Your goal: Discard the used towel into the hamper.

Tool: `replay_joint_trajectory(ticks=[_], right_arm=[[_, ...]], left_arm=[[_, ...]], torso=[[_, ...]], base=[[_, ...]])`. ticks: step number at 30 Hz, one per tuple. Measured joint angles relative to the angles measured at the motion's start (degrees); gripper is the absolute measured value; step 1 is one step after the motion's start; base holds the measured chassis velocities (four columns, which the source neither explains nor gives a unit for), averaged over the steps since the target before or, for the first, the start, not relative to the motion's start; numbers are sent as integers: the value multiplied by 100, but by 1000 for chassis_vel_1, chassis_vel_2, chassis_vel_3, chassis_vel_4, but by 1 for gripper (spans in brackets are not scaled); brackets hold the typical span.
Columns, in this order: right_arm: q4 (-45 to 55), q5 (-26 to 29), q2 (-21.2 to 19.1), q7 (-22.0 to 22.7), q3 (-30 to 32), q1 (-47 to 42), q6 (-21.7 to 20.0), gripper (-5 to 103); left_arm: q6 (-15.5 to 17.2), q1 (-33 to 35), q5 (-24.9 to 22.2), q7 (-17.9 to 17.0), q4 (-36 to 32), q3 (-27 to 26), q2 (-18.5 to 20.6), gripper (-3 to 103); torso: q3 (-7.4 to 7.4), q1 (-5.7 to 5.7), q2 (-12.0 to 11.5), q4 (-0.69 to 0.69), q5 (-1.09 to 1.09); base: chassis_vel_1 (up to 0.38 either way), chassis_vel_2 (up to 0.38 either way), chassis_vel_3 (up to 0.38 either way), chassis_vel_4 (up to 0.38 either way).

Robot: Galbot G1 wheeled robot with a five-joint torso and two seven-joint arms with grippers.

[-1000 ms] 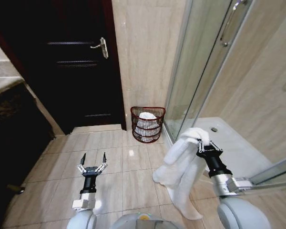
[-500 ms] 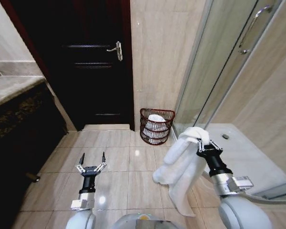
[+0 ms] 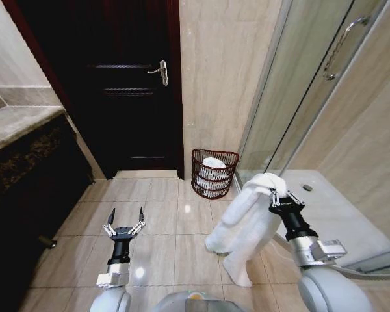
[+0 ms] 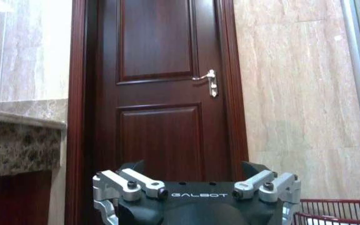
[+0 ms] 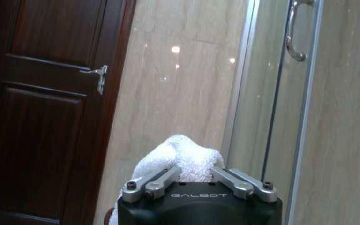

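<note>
Your hamper (image 3: 214, 173) already holds white cloth, its base hidden. Your right gripper (image 3: 279, 195) clamps the towel (image 3: 246, 227); your left gripper (image 3: 124, 219) hangs spread, empty.

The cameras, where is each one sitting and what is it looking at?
Head view: from the robot's head, down at the floor, the basket by the wall, both arms; the right end effector grips a white towel, the left end effector is open.
Left wrist view: from the left wrist, at the door; its own end effector shows.
Right wrist view: from the right wrist, at the wall and the glass shower door; its end effector holds the towel.
Shared: all three show the door.
</note>
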Motion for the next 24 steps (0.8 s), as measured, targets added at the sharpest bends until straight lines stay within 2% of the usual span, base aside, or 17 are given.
replay_joint_trajectory(ticks=[24], right_arm=[[0, -16, 32, -25, -33, 80, -30, 5]], left_arm=[[-34, 28, -11, -6, 19, 7, 8, 100]], torso=[[339, 222, 562, 0, 0]], base=[[6, 5, -4, -7]])
